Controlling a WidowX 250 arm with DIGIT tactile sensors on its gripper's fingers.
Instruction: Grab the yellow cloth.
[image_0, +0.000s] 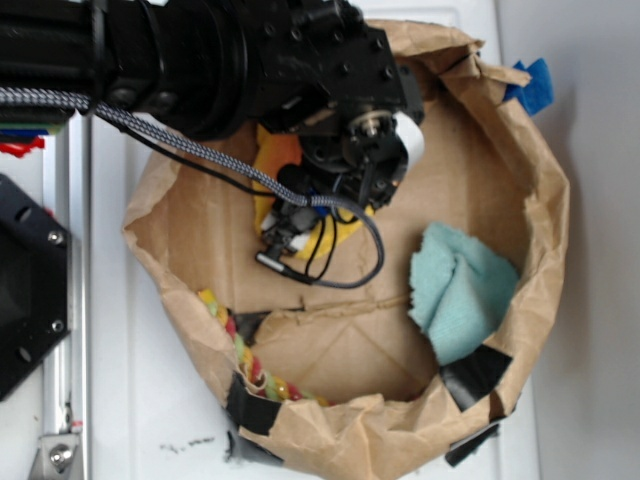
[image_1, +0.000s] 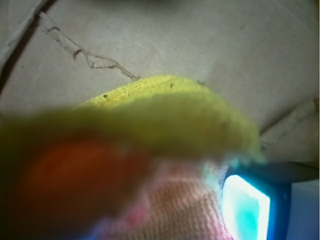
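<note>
On the white table (image_0: 120, 400), a rolled-down paper bag (image_0: 545, 200) holds a coloured rope (image_0: 245, 355) at seven o'clock. The gripper (image_0: 330, 195) sits over the yellow cloth (image_0: 275, 160) near eleven o'clock; its fingers are fully open. A teal cloth (image_0: 460, 290) lies at four o'clock.

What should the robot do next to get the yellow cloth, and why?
Probably close the gripper, which is open. The arm sits right over the yellow cloth inside the paper bag, and the wrist view is partly filled with yellow fabric.
</note>
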